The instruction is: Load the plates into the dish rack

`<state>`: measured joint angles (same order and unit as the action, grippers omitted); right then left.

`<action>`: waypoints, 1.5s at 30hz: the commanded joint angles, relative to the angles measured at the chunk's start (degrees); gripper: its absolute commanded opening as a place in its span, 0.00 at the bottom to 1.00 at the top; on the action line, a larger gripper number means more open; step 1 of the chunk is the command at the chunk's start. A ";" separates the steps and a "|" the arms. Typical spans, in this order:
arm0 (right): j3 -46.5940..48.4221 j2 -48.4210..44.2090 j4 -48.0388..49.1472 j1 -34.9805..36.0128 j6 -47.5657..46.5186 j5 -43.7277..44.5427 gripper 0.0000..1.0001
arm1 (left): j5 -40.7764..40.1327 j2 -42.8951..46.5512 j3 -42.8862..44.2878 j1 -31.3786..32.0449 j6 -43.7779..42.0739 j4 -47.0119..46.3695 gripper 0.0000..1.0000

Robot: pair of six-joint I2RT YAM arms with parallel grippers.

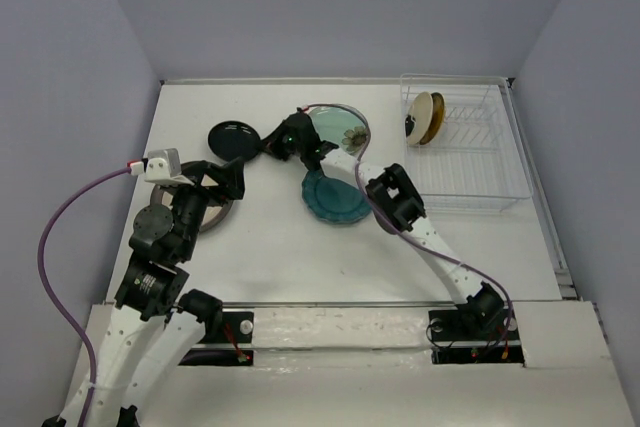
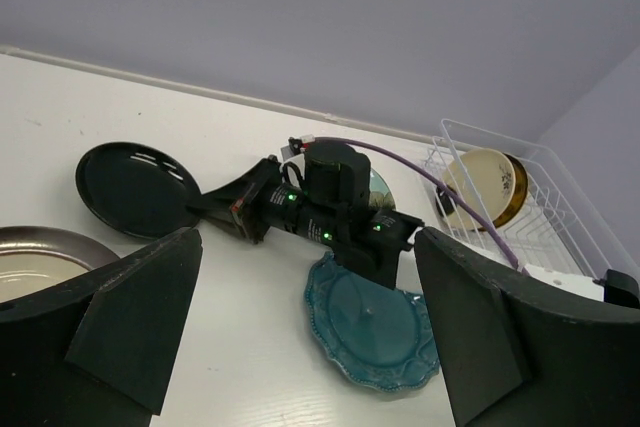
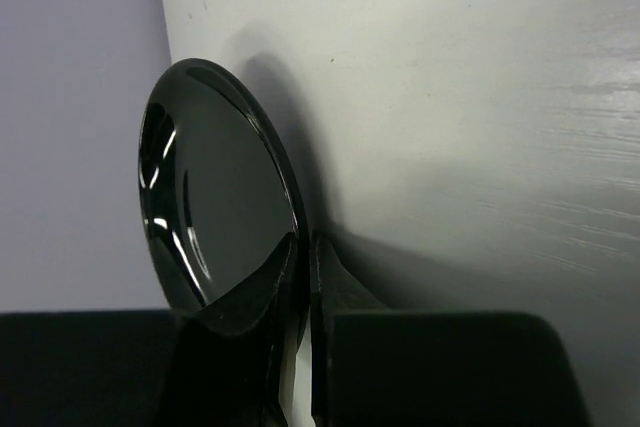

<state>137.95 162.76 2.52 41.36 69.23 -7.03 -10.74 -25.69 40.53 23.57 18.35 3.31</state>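
Observation:
My right gripper [image 1: 266,144] is shut on the rim of the black plate [image 1: 234,137], which is tilted up off the table; the right wrist view shows the fingers [image 3: 305,257] pinching the plate's edge [image 3: 215,197]. My left gripper [image 1: 226,182] is open and empty [image 2: 320,347], above the grey-rimmed beige plate [image 1: 216,211]. The scalloped teal plate [image 1: 335,197] lies flat mid-table, and the mint flower plate [image 1: 347,131] lies behind it. The clear dish rack [image 1: 470,157] holds the cream plate and the amber plate [image 1: 425,119], both upright at its far left.
The right arm [image 1: 400,202] stretches across the teal and mint plates. A purple cable [image 1: 60,227] loops off the left arm. Grey walls close in the table on three sides. The rack's other slots [image 1: 480,172] hold nothing.

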 commanded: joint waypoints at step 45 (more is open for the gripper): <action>-54.10 -64.59 -5.34 -29.41 -84.09 60.82 0.07 | 2.39 0.82 2.18 3.50 0.11 -2.26 0.99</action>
<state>84.44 96.97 -5.26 12.34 -14.02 54.22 -8.58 -24.62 40.53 26.65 18.57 3.29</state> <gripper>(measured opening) 0.097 0.990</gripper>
